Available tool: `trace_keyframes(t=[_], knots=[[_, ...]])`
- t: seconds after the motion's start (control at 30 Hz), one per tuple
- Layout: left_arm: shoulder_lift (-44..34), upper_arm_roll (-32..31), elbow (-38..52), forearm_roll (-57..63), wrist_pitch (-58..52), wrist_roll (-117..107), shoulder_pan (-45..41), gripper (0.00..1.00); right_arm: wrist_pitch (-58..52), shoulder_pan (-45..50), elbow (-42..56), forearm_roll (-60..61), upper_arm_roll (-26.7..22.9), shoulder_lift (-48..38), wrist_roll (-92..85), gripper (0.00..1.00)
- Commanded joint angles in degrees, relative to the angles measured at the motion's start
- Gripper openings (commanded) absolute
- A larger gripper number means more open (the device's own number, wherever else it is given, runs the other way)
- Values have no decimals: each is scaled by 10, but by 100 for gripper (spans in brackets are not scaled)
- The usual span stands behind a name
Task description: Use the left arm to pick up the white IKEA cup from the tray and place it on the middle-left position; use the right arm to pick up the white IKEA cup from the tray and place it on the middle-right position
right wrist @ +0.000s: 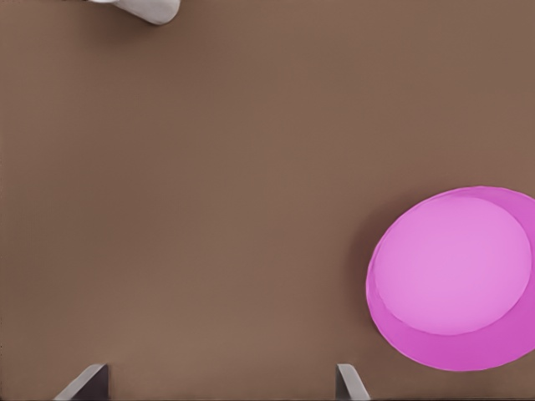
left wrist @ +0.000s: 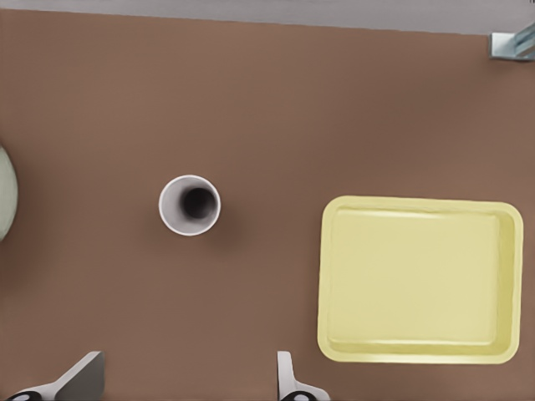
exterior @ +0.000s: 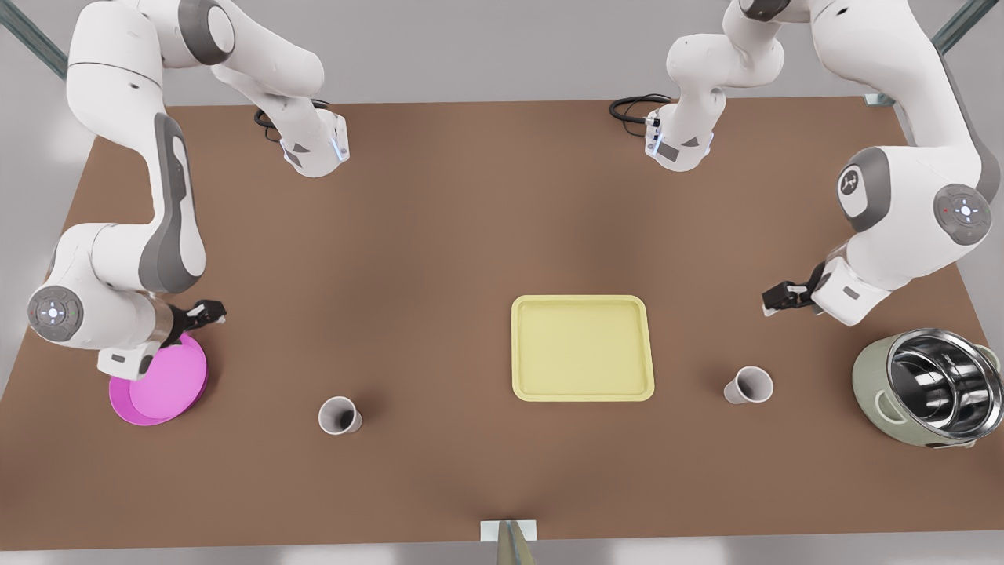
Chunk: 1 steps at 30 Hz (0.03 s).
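Observation:
The pale yellow tray [exterior: 582, 348] lies right of centre in the front view with nothing on it, and it is also in the left wrist view [left wrist: 416, 280]. One white cup [exterior: 749, 384] stands upright on the table to the tray's right, seen from above [left wrist: 191, 205]. A second white cup [exterior: 340, 415] stands upright to the tray's left. My left gripper [exterior: 773, 300] [left wrist: 188, 380] hovers open on the front view's right, above and apart from the nearer cup. On the front view's left my right gripper [exterior: 210, 312] [right wrist: 219, 383] is open over the table beside the magenta dish.
A round magenta dish [exterior: 159, 382] [right wrist: 456, 276] sits at the front view's left, partly under the right arm. A green pot with a steel bowl [exterior: 929, 388] stands at the far right. A white shape [right wrist: 138, 8] pokes in at the right wrist view's edge.

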Motion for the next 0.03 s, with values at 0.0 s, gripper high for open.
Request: trace_keyframes(t=[0.0], knots=[[-1,0,0,0,3,-19,-1,100,18,4,-8,7,1,-6,290,100]])
